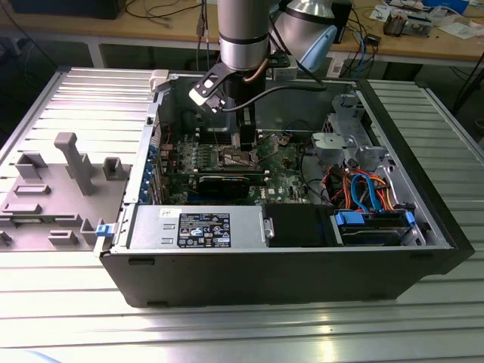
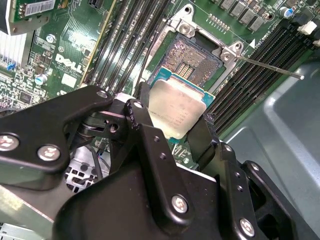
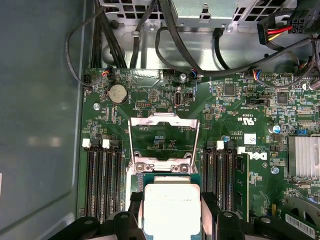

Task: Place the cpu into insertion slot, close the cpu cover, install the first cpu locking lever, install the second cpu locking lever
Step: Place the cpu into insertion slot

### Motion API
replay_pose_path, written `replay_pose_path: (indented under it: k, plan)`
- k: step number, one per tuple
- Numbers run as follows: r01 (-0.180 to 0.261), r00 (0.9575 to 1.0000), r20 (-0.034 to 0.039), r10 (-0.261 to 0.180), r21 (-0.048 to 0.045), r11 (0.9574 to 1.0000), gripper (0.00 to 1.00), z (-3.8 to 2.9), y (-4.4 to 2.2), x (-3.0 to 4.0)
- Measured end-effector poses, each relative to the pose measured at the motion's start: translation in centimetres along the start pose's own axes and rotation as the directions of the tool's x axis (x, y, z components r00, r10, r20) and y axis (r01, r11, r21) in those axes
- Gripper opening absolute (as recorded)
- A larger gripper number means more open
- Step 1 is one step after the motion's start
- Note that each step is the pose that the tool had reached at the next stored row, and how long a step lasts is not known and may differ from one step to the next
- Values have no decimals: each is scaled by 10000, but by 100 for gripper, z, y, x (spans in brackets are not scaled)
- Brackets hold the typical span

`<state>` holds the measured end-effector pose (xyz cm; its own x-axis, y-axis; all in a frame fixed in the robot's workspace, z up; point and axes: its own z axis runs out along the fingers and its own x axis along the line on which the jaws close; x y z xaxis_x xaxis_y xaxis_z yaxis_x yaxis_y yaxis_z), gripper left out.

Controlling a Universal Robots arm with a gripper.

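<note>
The arm (image 1: pixel 243 34) reaches straight down from above, its wrist vertical. Its gripper (image 1: pixel 246 144) points downward. In both wrist views its two black fingers (image 3: pixel 135 205) clamp opposite edges of the cpu (image 3: pixel 172 210), held flat between them.

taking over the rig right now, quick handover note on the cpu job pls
Claw: shut on the cpu, gripping it by two opposite edges.
Cpu: held low over the insertion slot, covering only part of it. The slot's contact field is exposed, so the cpu is not seated.
Cpu cover: swung open, standing up at the slot's hinge side.
Locking lever: one thin rod shows, released and sticking out beside the slot.
Done: none of the four steps is finished.
Left: seat the cpu, close the cover, latch both levers.
</note>
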<state>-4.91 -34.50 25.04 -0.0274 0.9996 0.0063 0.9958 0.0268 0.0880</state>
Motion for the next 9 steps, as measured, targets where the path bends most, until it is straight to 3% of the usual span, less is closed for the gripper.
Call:
replay_pose_path:
  k: [6,9]
  plan:
    - [0,10000,0,0,3,10000,54,0,-1,0]
    - [-1,10000,2,1,55,10000,54,13,-5,0]
